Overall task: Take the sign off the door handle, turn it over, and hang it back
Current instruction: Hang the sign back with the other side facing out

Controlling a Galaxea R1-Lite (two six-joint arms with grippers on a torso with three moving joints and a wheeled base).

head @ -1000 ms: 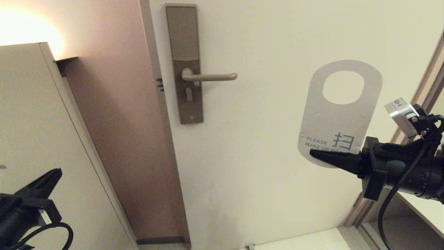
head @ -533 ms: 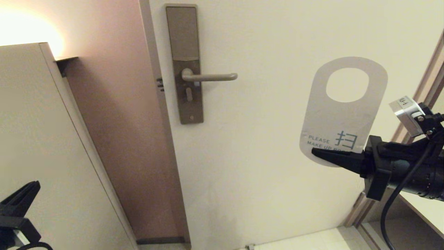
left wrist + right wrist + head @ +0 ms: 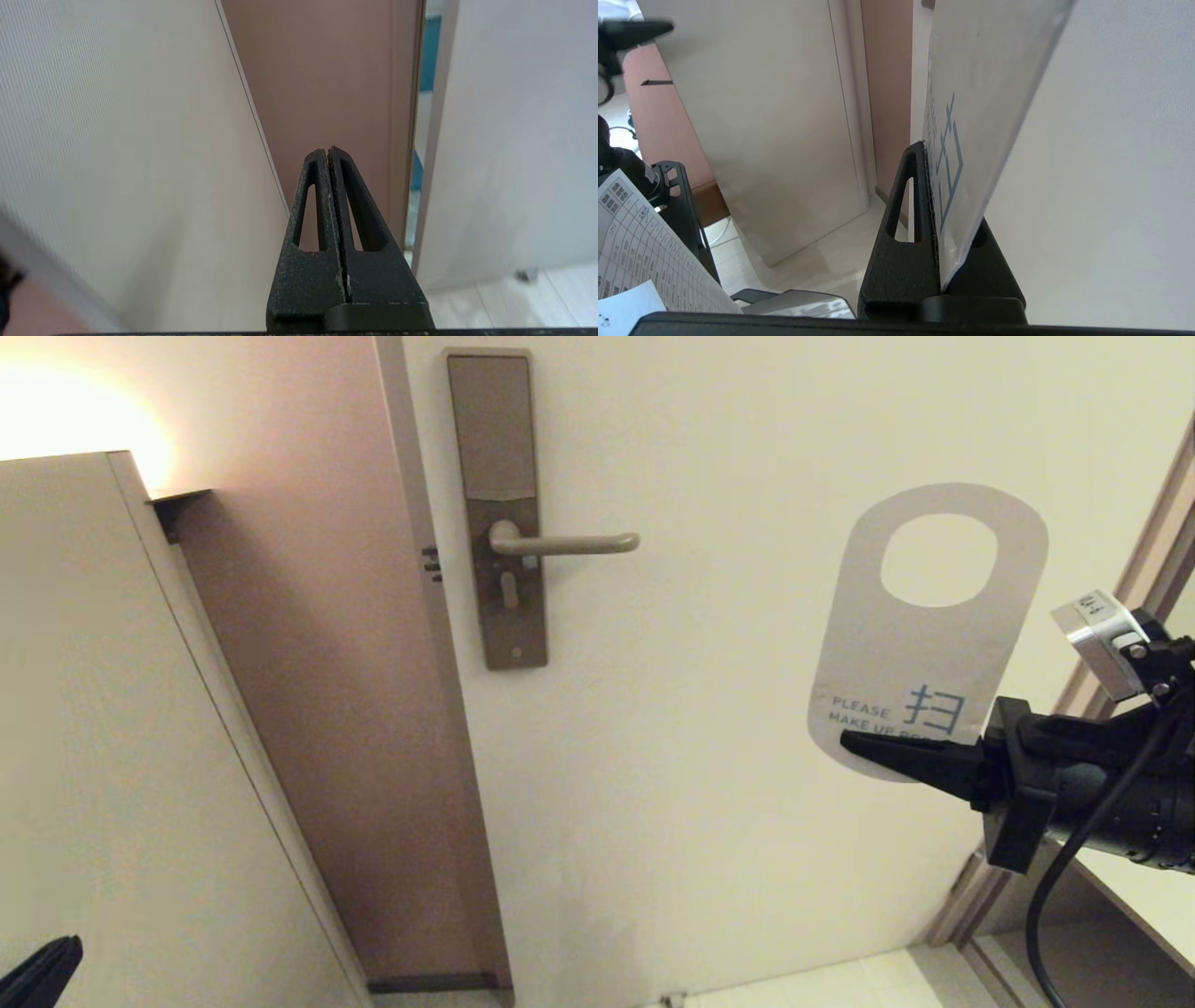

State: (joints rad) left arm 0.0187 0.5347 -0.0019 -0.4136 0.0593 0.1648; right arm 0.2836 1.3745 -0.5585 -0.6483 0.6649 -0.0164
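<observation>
The sign (image 3: 920, 644) stands upright in front of the door, well right of the door handle (image 3: 569, 543), its white "PLEASE MAKE UP ROOM" side facing me and its oval hole at the top. My right gripper (image 3: 854, 744) is shut on the sign's bottom end; the right wrist view shows the card (image 3: 971, 116) pinched between the two black fingers (image 3: 906, 224). The handle is bare. My left gripper (image 3: 328, 151) is shut and empty, low at the left, with only its tip (image 3: 42, 971) in the head view.
The cream door (image 3: 709, 784) carries a tall backplate (image 3: 495, 504). A cabinet panel (image 3: 103, 728) stands at the left, with a brown wall strip (image 3: 327, 709) between it and the door. A door frame (image 3: 1158, 551) rises at the right edge.
My left gripper has dropped down and left, almost out of the head view. My right gripper has shifted the sign slightly right and up.
</observation>
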